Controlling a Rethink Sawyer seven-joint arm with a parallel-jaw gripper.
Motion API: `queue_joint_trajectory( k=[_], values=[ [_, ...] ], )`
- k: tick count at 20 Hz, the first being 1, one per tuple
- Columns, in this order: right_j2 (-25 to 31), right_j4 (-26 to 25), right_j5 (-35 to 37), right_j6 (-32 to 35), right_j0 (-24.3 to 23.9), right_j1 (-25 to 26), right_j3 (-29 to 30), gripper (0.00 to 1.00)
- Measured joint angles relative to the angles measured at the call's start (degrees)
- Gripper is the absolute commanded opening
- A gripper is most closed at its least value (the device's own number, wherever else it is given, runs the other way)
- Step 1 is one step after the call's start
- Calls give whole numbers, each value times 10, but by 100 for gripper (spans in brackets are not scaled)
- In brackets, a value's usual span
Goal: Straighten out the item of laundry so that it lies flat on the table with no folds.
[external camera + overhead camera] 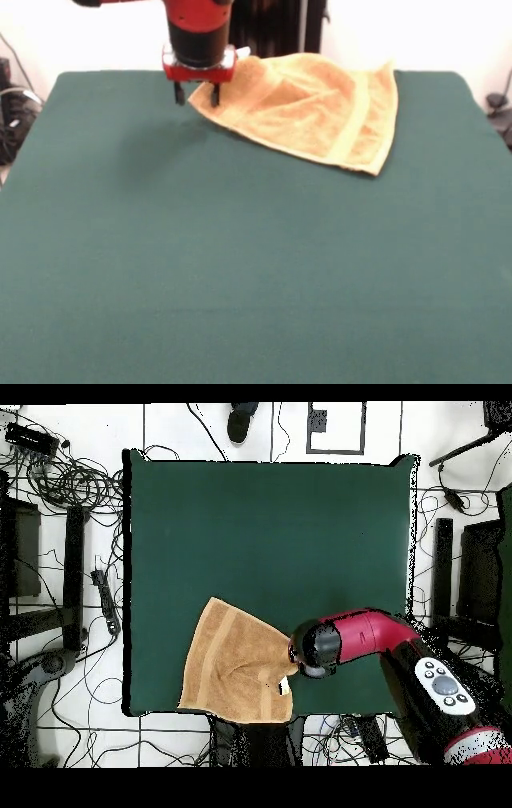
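The item of laundry [312,108] is an orange-tan towel lying rumpled at the far right of the green table [240,264]. One side is folded over itself, and a paler woven band runs along its right side. In the overhead view the item of laundry [235,664] reaches the table's [270,524] bottom edge, with a small white tag [285,684] at its right side. My gripper [197,96] hangs just above the towel's left corner. It is open, and its right finger [214,96] stands in front of the cloth. From overhead the gripper's head [310,649] hides the fingers.
Cables [60,479] lie coiled on the floor left of the table in the overhead view. Black stands [445,569] are on the floor to its right. Green tabletop stretches wide in front of and left of the towel [120,240].
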Motion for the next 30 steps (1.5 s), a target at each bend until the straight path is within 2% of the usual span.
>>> queue_joint_trajectory(
  k=[12,18,30],
  values=[
    [-84,34,-5,0,36,-17,24,100],
    [-118,40,-54,0,64,-12,24,100],
    [-141,46,-123,0,76,38,18,100]
  ],
)
